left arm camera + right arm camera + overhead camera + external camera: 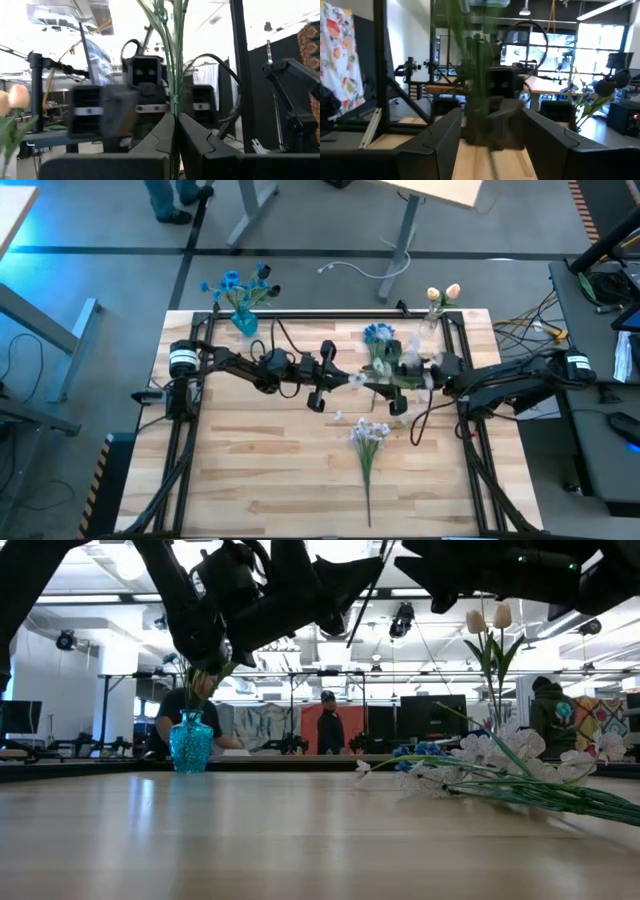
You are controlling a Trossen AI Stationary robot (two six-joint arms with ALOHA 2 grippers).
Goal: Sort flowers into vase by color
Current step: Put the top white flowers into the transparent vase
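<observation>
Lying flat toward the front of the pale wooden slatted counter (260, 470) is a white-lilac flower sprig (368, 434) on a long thin green stem, its blossoms pointing toward the middle and its stem running toward the front edge. Above the counter's centre the two dark arms meet. From the left side, the left end effector (322, 383) has its two dark fingers (160, 137) pressed together on a thin green stem (173, 60), as the left wrist view shows with the stem rising straight up between them. Facing it from the right side, the right end effector (400, 385) has its fingers (442, 137) spread apart, with a blurred green stem passing through the gap; whether either finger touches the stem cannot be told. Between the two end effectors is a bunch of white blossoms with green leaves (380, 355). At the far left corner stands a small turquoise glass vase (244, 321) holding bright blue flowers (236, 284); in the low view the same vase (191, 743) sits on the counter's far edge. At the far right edge, peach-yellow tulip buds (442, 296) stand upright on thin stems, though what holds them cannot be made out. In the low view, white and blue blossoms lie low on the right. Beyond the counter, people (328, 726) show in the room.
</observation>
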